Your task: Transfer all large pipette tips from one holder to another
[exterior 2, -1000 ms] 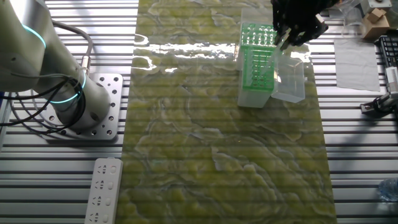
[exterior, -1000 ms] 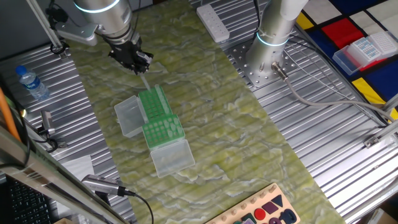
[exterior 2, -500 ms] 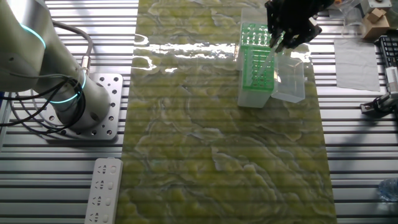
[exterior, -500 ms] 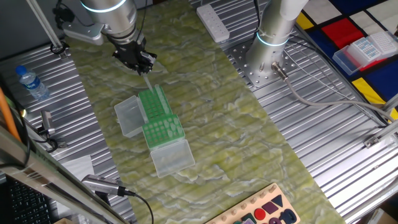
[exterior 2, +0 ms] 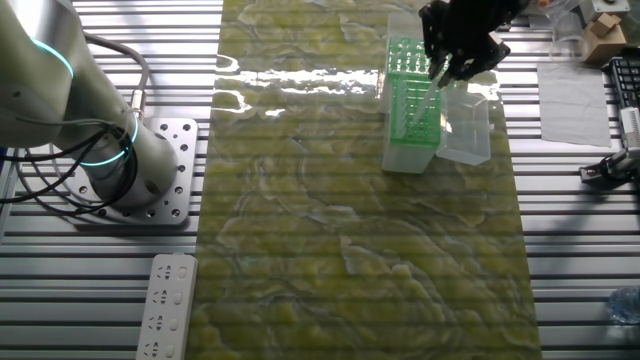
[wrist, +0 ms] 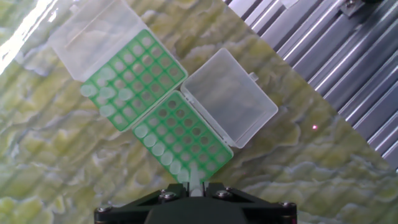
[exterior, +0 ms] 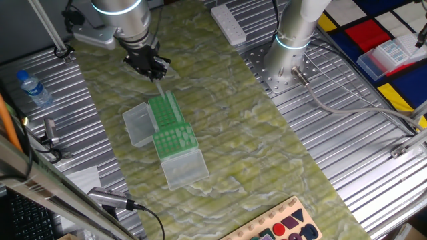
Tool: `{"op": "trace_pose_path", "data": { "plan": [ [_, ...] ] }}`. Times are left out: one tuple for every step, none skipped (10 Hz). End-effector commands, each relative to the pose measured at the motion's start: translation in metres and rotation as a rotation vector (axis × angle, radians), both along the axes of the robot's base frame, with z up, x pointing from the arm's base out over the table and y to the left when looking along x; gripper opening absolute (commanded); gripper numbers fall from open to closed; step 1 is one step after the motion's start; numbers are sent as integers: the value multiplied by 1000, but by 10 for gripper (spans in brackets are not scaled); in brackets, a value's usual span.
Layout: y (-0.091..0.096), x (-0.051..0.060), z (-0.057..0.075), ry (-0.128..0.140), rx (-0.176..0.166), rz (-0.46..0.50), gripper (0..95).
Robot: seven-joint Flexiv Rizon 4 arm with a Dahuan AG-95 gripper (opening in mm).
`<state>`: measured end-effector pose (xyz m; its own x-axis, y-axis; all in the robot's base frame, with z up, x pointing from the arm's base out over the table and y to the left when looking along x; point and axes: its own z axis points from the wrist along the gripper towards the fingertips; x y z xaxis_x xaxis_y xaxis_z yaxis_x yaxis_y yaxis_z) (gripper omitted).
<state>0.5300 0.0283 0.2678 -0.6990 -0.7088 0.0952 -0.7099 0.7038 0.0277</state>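
Water bottle (exterior: 31,89): standing at the far left of one fixed view, on the ribbed metal beside the mat.
Tool (exterior: 155,70): hovering well above the far end of the green racks, fingers pinched narrow on one pipette tip; in the hand view (wrist: 196,186) the fingers are closing on the tip's wide end.
Held pipette tip (exterior: 159,85): hanging from the tool with its long axis running down and slightly tilted, narrow end pointing toward the rack below; also showing as a pale sliver in the other fixed view (exterior 2: 432,88).
Green racks (exterior: 170,125): two sitting end to end on the tabletop, touching; in the hand view one (wrist: 132,78) is lying up-left, the other (wrist: 183,141) just ahead of the tool.
Racked tips (wrist: 107,94): standing upright as pale round dots along each rack's left edge.
Clear lids (wrist: 229,98): hinged open, lying flat beside their racks.
Tabletop (exterior: 220,127): carrying a yellow-green marbled mat.
Second arm base (exterior: 291,41): standing to the right on a bolted plate.
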Motion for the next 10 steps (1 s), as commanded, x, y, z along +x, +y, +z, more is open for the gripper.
{"op": "trace_pose_path", "data": {
  "plan": [
    [0, 0, -1, -3, 0, 22, 570],
    [0, 0, -1, -3, 0, 24, 570],
    [0, 0, -1, -4, 1, 25, 570],
    [2, 1, -2, -5, 0, 15, 570],
    [8, 5, -4, -6, 2, -23, 570],
    [16, 10, -7, -7, -2, -52, 570],
    [29, 15, -10, -5, -7, -102, 570],
    [44, 20, -13, -8, -12, -163, 570],
    [55, 23, -17, -9, -8, -217, 380],
    [65, 26, -20, -11, -6, -264, 380]
  ]
}}
